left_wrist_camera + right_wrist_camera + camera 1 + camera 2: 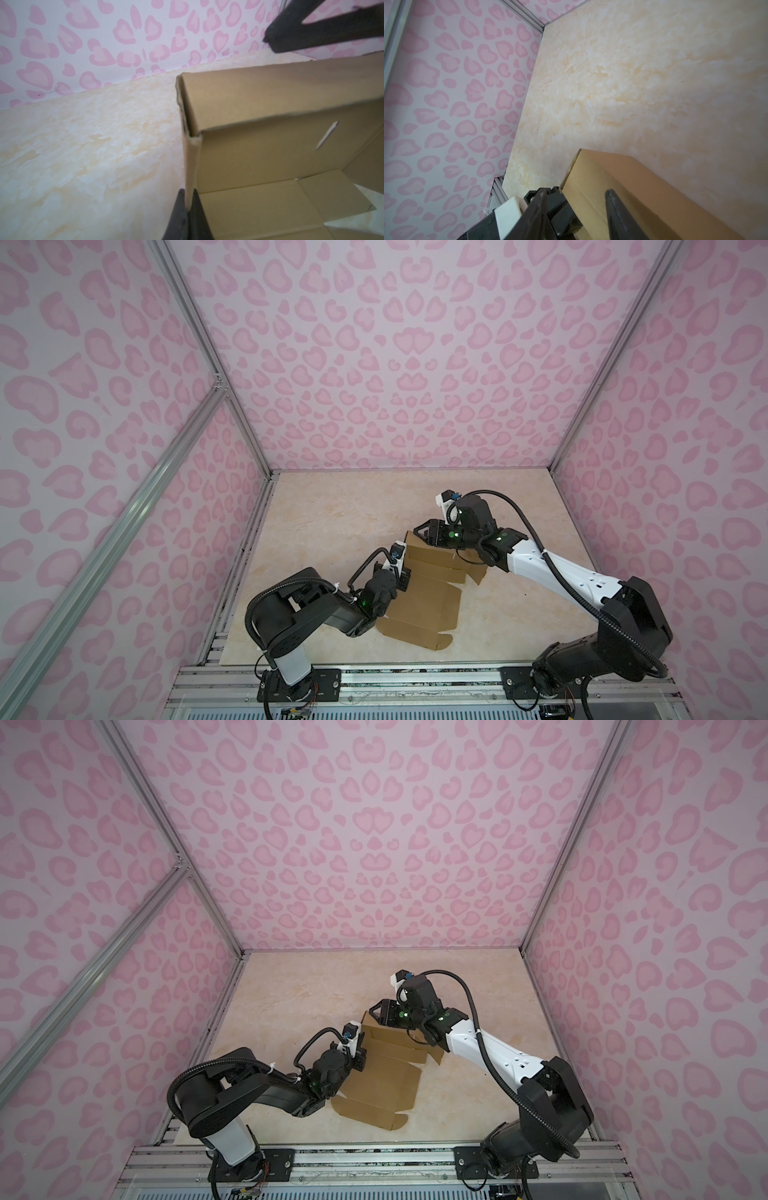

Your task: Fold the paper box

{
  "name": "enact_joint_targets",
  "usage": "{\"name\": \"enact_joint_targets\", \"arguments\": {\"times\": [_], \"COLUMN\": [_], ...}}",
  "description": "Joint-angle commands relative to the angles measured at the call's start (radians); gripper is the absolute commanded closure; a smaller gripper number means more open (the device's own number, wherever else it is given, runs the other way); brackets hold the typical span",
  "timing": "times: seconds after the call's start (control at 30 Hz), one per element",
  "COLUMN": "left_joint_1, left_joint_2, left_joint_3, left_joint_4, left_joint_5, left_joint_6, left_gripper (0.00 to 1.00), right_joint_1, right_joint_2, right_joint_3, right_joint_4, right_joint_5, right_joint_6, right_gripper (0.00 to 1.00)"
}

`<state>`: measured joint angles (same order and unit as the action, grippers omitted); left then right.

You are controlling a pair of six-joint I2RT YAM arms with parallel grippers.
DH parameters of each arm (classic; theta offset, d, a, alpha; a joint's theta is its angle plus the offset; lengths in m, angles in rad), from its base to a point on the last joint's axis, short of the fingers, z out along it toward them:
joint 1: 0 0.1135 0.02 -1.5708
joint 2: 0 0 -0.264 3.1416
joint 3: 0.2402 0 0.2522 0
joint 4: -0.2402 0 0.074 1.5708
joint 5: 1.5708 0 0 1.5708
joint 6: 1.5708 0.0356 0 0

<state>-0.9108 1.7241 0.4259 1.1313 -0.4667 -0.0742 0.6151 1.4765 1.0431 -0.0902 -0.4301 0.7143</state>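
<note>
We should brace the 9 o'clock wall of the half-folded brown kraft paper box (428, 597), centred on the marbled table (332, 510), with the pinched-shut left gripper (188, 199) while the right gripper (422, 531), jaws half apart above the 12 o'clock wall, tucks it squarely inward.

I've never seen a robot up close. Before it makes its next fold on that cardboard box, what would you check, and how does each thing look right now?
1. Grip of the left hand on the paper box: ok, it pinches an upright side wall.
2. Grip of the right hand: not ok yet; its fingers are in the air above the back wall.
3. The back wall raised: ok, it stands upright.
4. The front panel folded up: not ok, it lies flat on the table.
5. The two hands apart from each other: ok.
</note>
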Motion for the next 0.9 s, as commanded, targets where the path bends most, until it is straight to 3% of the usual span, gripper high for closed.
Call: {"name": "enact_joint_targets", "arguments": {"times": [0.0,0.57,0.87], "left_joint_1": [0.003,0.01,0.017], "left_joint_2": [0.007,0.032,0.046], "left_joint_3": [0.003,0.016,0.034], "left_joint_4": [0.048,0.062,0.089], "left_joint_5": [0.022,0.023,0.033], "left_joint_6": [0.013,0.031,0.051], "left_gripper": [0.97,0.97,0.82], "right_joint_1": [0.008,0.007,0.01], "right_joint_2": [0.004,0.034,0.041], "right_joint_3": [-0.008,-0.028,-0.033], "right_joint_4": [0.029,0.032,0.034], "right_joint_5": [-0.002,0.013,0.006], "right_joint_6": [-0.012,-0.021,-0.017], "right_gripper": [0.52,0.52,0.53]}}
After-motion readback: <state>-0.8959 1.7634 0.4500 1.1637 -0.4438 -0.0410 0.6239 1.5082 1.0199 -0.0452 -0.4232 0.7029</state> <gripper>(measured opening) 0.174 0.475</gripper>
